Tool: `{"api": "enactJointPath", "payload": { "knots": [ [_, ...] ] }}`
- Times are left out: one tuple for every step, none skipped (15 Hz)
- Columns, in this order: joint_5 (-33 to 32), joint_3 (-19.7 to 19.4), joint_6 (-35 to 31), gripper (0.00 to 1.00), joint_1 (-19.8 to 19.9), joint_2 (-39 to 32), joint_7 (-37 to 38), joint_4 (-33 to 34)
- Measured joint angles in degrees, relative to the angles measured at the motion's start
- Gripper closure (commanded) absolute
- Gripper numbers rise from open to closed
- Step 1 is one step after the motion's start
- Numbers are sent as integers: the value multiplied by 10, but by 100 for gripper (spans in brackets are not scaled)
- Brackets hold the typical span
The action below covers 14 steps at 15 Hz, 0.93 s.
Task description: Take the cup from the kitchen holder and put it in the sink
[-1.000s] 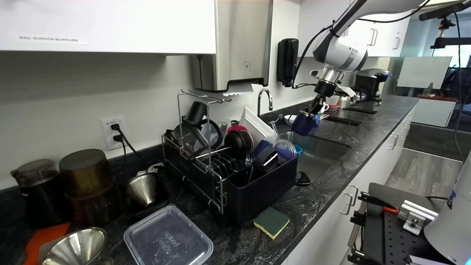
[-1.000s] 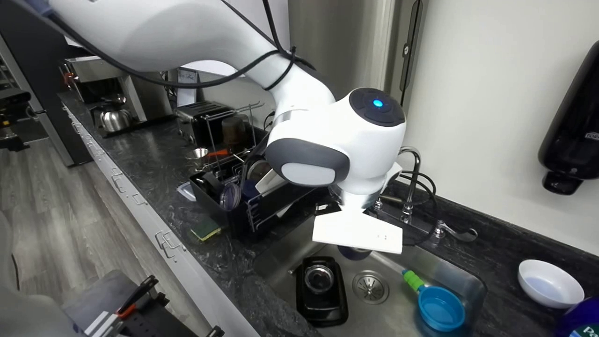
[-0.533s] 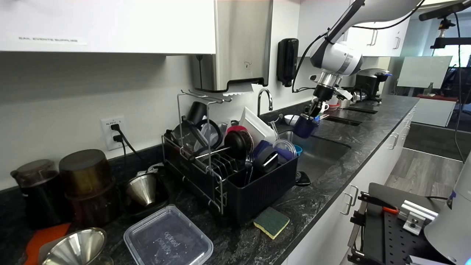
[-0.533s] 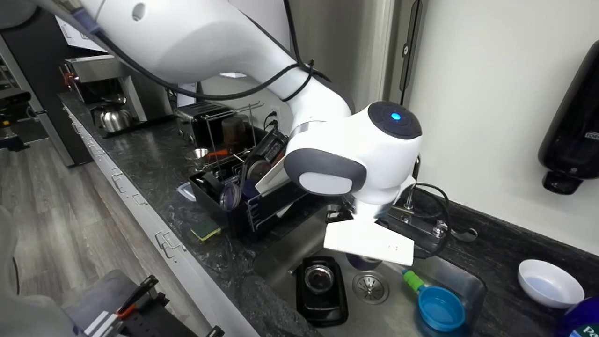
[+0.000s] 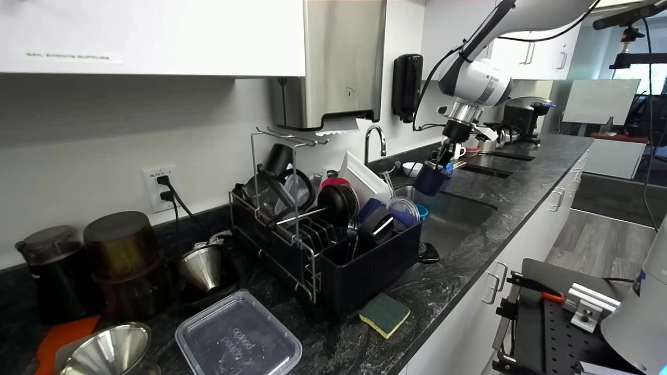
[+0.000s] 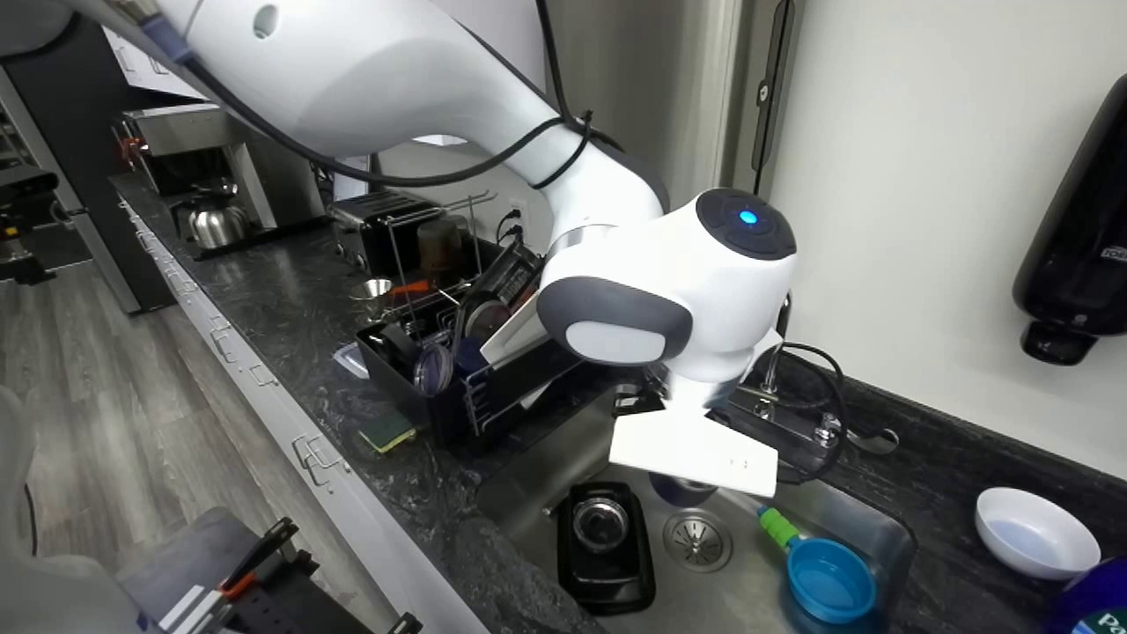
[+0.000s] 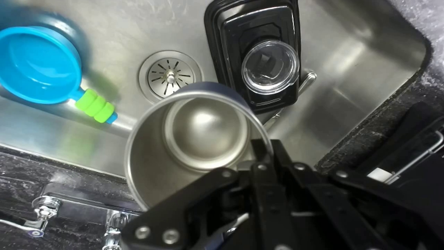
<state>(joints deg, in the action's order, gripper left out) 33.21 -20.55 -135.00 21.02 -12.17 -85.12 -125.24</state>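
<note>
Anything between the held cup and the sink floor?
Nothing visible between the navy metal cup and the sink floor, though the spot directly underneath is hidden; the black plastic tray beside its path might catch it.

Here's the dark cup (image 6: 681,492), over the sink (image 6: 704,599)!
White plate (image 6: 696,453) hides the hand (image 7: 269,148); black tray (image 6: 609,577) and blue pan (image 6: 830,579) below it.

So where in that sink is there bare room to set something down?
The sink shows bare steel between the blue pan and the drain, running on toward the black tray. Crowded: the tray, with a clear dish on it and a utensil past its edge. The held cup hides some steel.
</note>
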Motion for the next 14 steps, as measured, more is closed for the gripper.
{"api": "enactJointPath", "payload": {
  "knots": [
    [0,0,0,98,0,0,0,0],
    [-4,1,-1,98,0,-1,2,0],
    [-7,2,-4,98,0,-2,9,0],
    [-10,4,-11,98,0,-6,19,0],
    [-15,7,-22,98,0,-10,31,1],
    [-15,11,-39,98,0,-17,39,2],
    [-15,15,-59,98,0,-26,44,4],
    [-14,20,-79,98,2,-35,48,6],
    [-14,26,-99,98,4,-46,51,8],
    [-14,32,-119,98,7,-57,55,10],
    [-14,39,-140,98,11,-71,60,13],
    [-15,45,-159,98,14,-86,66,17],
    [-19,51,-177,98,18,-101,76,23],
    [-27,56,-193,98,22,-116,89,30]
  ]
}}
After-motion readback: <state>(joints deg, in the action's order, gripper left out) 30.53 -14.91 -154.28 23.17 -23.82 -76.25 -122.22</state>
